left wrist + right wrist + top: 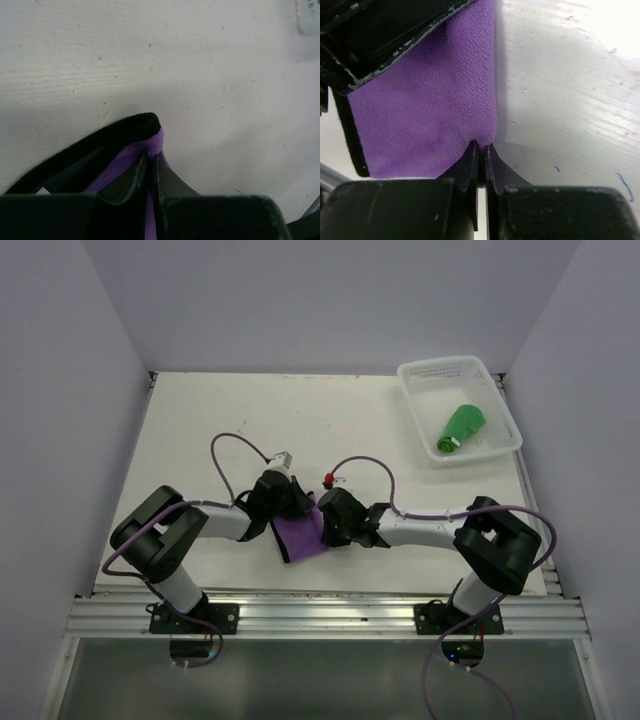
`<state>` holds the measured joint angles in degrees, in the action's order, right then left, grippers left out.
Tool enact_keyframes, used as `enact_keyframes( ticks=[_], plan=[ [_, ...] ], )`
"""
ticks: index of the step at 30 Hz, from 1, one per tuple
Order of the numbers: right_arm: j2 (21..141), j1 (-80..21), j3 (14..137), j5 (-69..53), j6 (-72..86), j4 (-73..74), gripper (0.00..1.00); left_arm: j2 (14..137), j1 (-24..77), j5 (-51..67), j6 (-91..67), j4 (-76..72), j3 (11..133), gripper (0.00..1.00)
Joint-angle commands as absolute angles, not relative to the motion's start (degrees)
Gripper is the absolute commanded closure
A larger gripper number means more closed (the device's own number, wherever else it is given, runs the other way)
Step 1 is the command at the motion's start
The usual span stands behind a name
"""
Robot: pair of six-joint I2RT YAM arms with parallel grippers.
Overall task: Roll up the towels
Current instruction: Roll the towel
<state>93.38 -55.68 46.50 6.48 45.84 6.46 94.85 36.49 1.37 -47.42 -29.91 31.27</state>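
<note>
The purple towel [301, 536] with its black edging lies near the table's front between both arms. My left gripper [297, 502] is shut on its far right corner; in the left wrist view the purple towel [150, 145] is pinched between the left gripper [151, 156] tips, the black back curling over. My right gripper [327, 523] is shut on the towel's right edge; in the right wrist view the purple towel [427, 110] bunches at the right gripper [481, 146] tips. The green towel [461, 429] lies rolled up in the basket.
A white lattice basket [430, 375] stands at the table's far right corner. The left arm's black gripper body [380, 30] fills the right wrist view's upper left. Grey walls close in the table's sides and back.
</note>
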Motion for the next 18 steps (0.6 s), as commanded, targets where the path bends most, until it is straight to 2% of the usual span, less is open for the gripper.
enact_keyframes(
  ticks=[1, 2, 4, 5, 6, 8, 13, 18],
  plan=[
    [93.8, -57.1, 48.8, 17.5, 39.3, 19.5, 1.0, 94.0, 36.5, -2.5, -45.4, -18.2, 33.7, 0.97],
    [93.7, -57.6, 50.1, 19.8, 37.5, 21.5, 1.0, 93.9, 36.5, -2.6, -45.3, -17.1, 35.3, 0.91],
    [93.9, -59.0, 51.2, 22.8, 36.2, 23.4, 1.0, 93.1, 36.2, -2.8, -44.8, -13.5, 36.8, 0.86],
    [94.1, -59.7, 52.1, 26.0, 35.2, 24.9, 1.0, 92.7, 36.3, -2.8, -44.6, -11.5, 38.3, 0.78],
    [94.4, -60.3, 52.6, 27.2, 34.9, 25.7, 1.0, 92.4, 36.2, -2.8, -44.3, -10.4, 39.0, 0.73],
    [95.4, -62.0, 53.6, 30.1, 34.6, 27.2, 1.0, 91.6, 36.0, -2.8, -43.9, -7.1, 41.0, 0.68],
    [97.3, -65.6, 54.5, 35.0, 35.3, 27.7, 1.0, 89.6, 35.3, -2.0, -43.0, -2.1, 43.8, 0.61],
    [98.3, -69.1, 55.1, 40.5, 36.4, 28.0, 1.0, 87.3, 34.7, -0.3, -42.6, 2.1, 46.6, 0.6]
  ],
)
